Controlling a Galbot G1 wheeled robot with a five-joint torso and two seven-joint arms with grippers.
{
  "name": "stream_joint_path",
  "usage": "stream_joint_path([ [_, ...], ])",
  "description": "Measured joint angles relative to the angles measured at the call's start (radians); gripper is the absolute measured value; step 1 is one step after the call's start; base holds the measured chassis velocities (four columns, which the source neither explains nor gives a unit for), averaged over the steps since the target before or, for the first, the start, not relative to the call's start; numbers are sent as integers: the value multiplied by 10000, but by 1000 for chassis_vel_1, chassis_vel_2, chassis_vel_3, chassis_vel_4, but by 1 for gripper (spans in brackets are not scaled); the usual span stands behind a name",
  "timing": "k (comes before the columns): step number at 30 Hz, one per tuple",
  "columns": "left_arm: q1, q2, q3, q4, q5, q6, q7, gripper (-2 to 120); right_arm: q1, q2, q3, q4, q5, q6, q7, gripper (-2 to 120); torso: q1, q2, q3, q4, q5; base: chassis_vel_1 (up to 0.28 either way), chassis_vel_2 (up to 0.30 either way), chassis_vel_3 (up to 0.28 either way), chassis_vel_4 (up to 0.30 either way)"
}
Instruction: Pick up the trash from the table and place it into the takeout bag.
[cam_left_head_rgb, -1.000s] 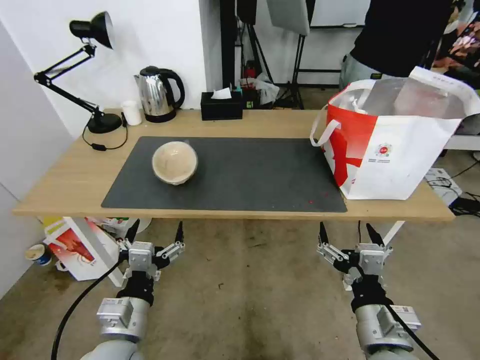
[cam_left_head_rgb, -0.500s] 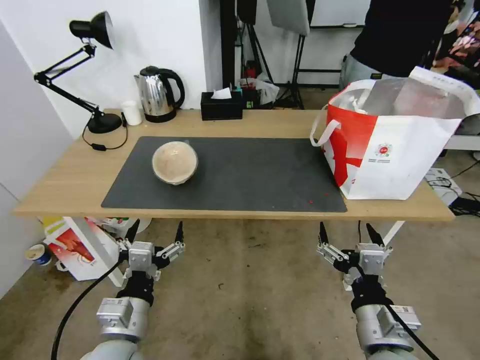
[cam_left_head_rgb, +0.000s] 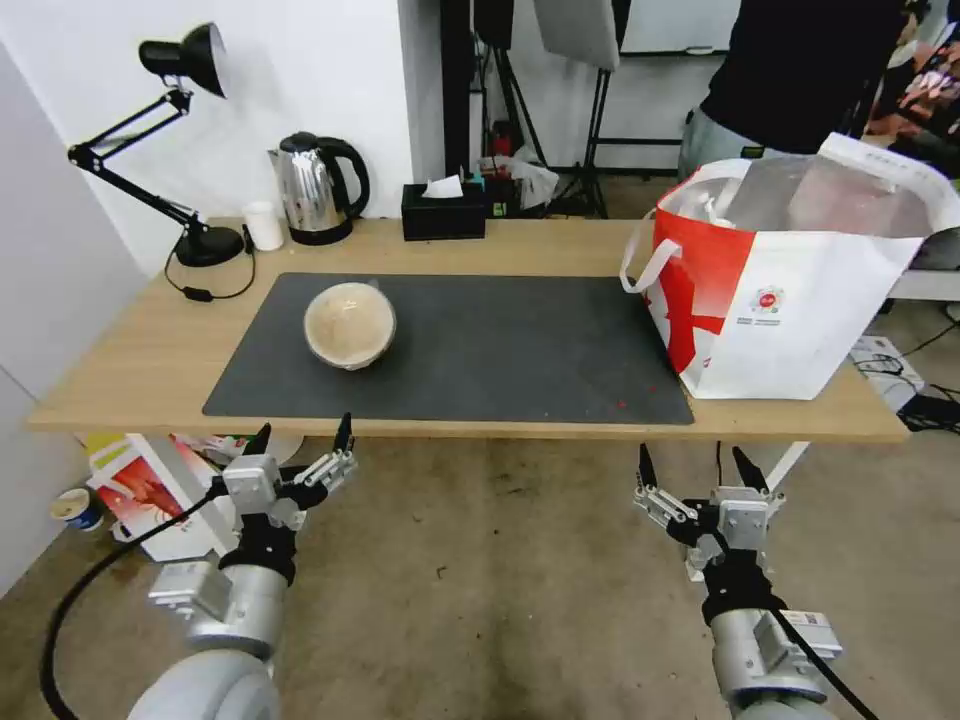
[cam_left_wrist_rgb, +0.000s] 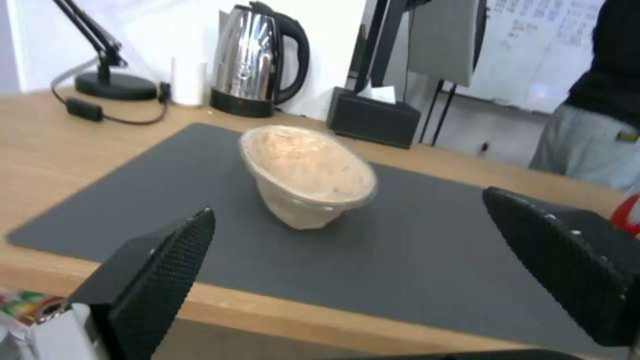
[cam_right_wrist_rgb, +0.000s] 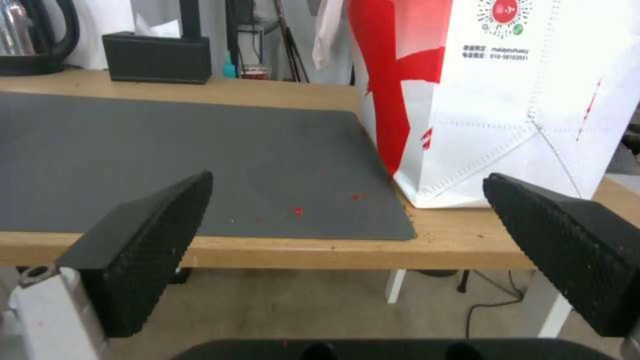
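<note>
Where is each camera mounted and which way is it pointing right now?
Head view: on the robot's head, looking down at the table, bowl and bag; left gripper and right gripper open below the table edge.
Left wrist view: on the left arm, facing the bowl across the mat, between its fingers.
Right wrist view: on the right arm, facing the bag, between its fingers.
Shared: head and left wrist views both show the bowl and kettle.

Takeout bag (cam_right_wrist_rgb: 507, 100), white side panel: round red logo (cam_right_wrist_rgb: 505, 11) with dotted ring; beneath it two small printed lines, unreadable apart from digits resembling a phone number.
</note>
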Motion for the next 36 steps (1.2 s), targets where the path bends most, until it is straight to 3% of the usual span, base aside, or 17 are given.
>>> stream_joint_path([
  [9, -507, 240, -158, -452, -2550, 923, -479, 100, 0, 0, 0, 0, 0, 0, 0, 100, 0, 0, 0, 0, 0, 0, 0, 0, 0],
  [23, -1067, 502, -335, -956, -5379, 1948, -1009, 100, 0, 0, 0, 0, 0, 0, 0, 100, 0, 0, 0, 0, 0, 0, 0, 0, 0],
  [26, -1278, 602, -400, -1152, -6450, 2334, -1211, 100, 0, 0, 0, 0, 0, 0, 0, 100, 0, 0, 0, -1, 0, 0, 0, 0, 0],
  [36, -1333, 621, -437, -1180, -6744, 2414, -1302, 100, 0, 0, -1, -1, 0, 0, -1, 100, 0, 0, 0, 0, 0, 0, 0, 0, 0],
])
